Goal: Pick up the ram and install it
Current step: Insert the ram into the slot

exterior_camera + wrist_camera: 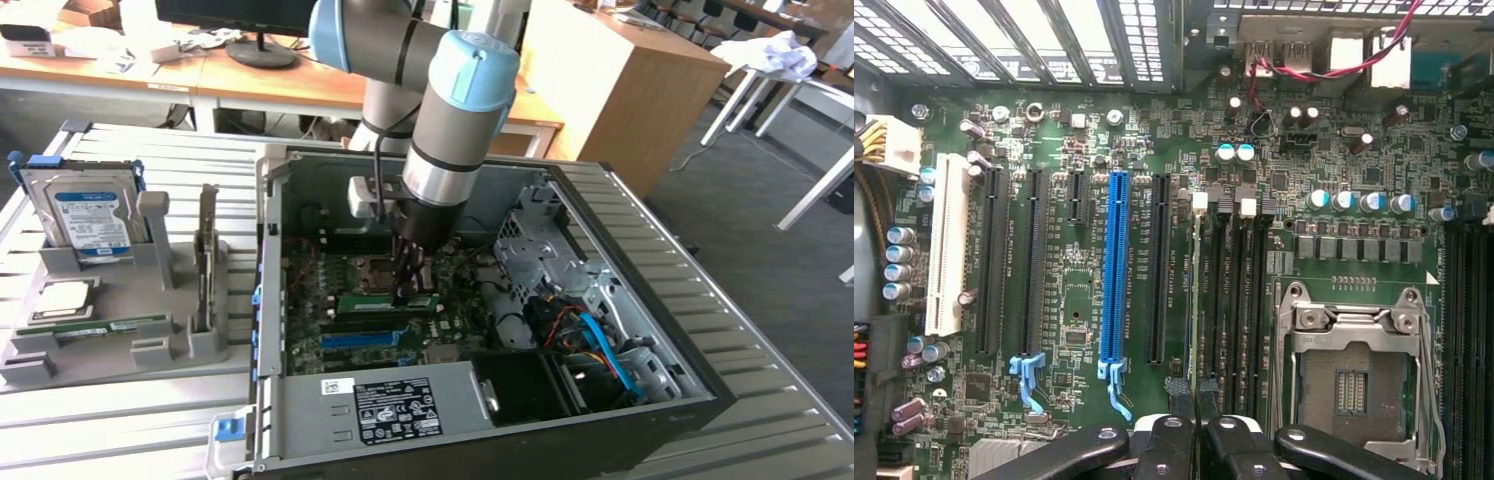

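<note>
Gripper (1197,425): clamped on the ram (1197,300), edge-on in a motherboard slot.
Computer case (694,385): holds motherboard (1084,120).
Grey holder (94,350): hard drive (83,215).

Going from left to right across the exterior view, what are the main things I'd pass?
Hard drive standing in the grey holder → open computer case → ram on the motherboard, under the gripper → blue cable → slatted table.
</note>
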Robot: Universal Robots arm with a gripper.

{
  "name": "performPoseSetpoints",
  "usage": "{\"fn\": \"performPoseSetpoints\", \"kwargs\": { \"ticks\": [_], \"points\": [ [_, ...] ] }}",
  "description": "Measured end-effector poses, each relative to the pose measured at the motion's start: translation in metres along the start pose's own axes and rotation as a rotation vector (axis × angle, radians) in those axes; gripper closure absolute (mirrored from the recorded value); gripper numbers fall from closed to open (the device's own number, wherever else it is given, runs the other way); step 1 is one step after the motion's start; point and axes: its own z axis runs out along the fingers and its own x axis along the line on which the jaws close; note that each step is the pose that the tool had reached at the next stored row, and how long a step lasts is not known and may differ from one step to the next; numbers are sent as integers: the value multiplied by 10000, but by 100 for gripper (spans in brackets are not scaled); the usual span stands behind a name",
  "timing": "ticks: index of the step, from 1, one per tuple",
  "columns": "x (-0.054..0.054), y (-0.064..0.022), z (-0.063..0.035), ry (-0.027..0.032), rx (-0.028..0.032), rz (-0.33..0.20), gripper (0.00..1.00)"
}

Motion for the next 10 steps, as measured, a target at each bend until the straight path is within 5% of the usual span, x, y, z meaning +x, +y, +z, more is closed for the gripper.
{"fn": "performPoseSetpoints", "kwargs": {
  "ticks": [10],
  "points": [
    [-1, -1, 15, 2, 1, -37, 87]
  ]
}}
